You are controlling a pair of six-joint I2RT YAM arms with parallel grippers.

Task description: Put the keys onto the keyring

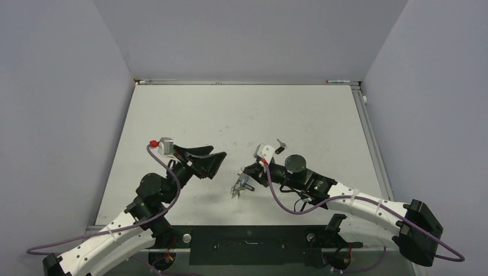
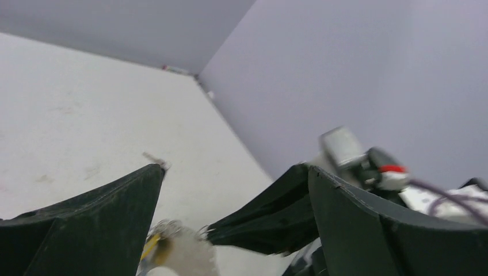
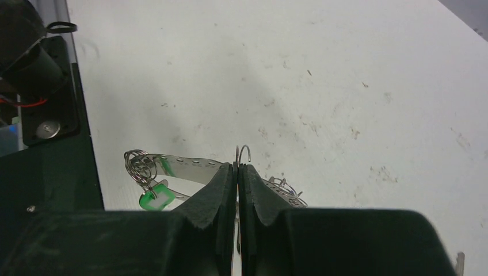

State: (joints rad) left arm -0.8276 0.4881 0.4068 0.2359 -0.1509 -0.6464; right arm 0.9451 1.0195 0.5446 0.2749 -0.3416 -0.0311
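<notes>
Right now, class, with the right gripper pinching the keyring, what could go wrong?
The right gripper pinches only the thin wire of the keyring, which may twist or slip out. The green key hangs loosely and could swing or slide off. The black key lies apart, near that gripper's wrist, and might get knocked away.

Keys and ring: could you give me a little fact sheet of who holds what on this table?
right gripper: shut on the thin wire keyring
left gripper: open, holding nothing, just left of the bunch
green key: in the bunch beside the right gripper's fingers
yellow key: blurred, low in the left wrist view
black key: lying alone on the table, apart from the bunch
</notes>
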